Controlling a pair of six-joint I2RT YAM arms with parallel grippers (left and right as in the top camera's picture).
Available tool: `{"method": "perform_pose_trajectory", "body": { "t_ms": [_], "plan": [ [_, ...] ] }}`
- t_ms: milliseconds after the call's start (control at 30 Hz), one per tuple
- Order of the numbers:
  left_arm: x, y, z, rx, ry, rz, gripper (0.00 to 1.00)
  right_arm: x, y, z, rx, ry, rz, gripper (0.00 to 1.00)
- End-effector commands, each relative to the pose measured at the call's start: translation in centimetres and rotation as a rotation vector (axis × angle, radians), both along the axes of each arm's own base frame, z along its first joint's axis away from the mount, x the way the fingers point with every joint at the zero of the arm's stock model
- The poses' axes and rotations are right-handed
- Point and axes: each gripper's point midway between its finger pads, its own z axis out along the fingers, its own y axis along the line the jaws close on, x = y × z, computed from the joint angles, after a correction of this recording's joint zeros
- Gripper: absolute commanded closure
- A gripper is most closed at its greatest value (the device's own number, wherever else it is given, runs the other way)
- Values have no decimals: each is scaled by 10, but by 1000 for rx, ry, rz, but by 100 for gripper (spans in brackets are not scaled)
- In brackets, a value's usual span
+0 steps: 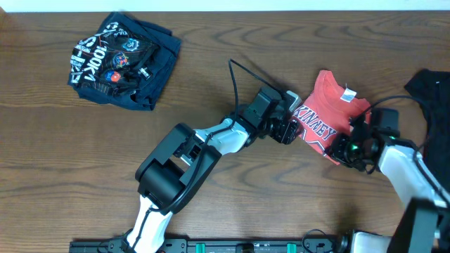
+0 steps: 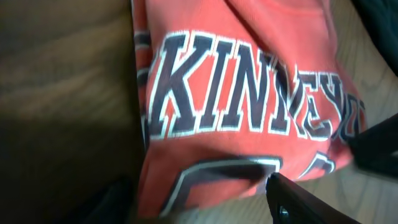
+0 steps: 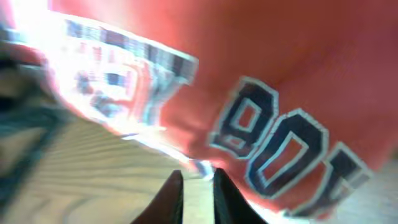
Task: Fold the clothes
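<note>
Angles the left arm (image 1: pixel 211 140) up from the lower left of the overhead frame toward centre, elbow bent, and sets the left gripper (image 1: pixel 294 121) against the left edge of the coral-red T-shirt (image 1: pixel 329 116). Spreads those fingers (image 2: pixel 298 199) wide at the bottom of the left wrist view, unclenched, with the shirt's lettered lower edge lying between and beyond them and nothing clasped. Brings the right arm (image 1: pixel 397 161) in from the lower right corner, wrist curled inward, and plants the right gripper (image 1: pixel 346 149) at the shirt's lower right corner. Shows its fingertips (image 3: pixel 171 193) nearly together at bottom centre of the right wrist view, a slit of wood grain between, tips right at the hem; cannot tell whether any cloth is pinched. Finds the shirt right of centre on the brown wood-grain table (image 1: pixel 281 211), folded into a compact soft wedge, with white-edged navy block letters and a white neck label (image 1: pixel 346 95). Finds a crumpled navy white-printed garment (image 1: pixel 119 63) at upper left and a limp black garment (image 1: pixel 432 91) at the right edge.
</note>
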Motion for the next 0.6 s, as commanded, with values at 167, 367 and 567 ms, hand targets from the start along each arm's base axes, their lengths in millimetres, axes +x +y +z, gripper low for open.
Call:
{"method": "perform_pose_trajectory", "body": {
  "t_ms": [167, 367, 567],
  "plan": [
    [-5, 24, 36, 15, 52, 3, 23, 52, -20, 65, -7, -301, -125, 80],
    [-11, 29, 31, 48, 66, -9, 19, 69, -25, 21, -48, -224, -177, 82],
    [-6, 32, 28, 76, 35, 2, 19, 51, 12, -41, 61, -25, -91, 89]
  ]
}}
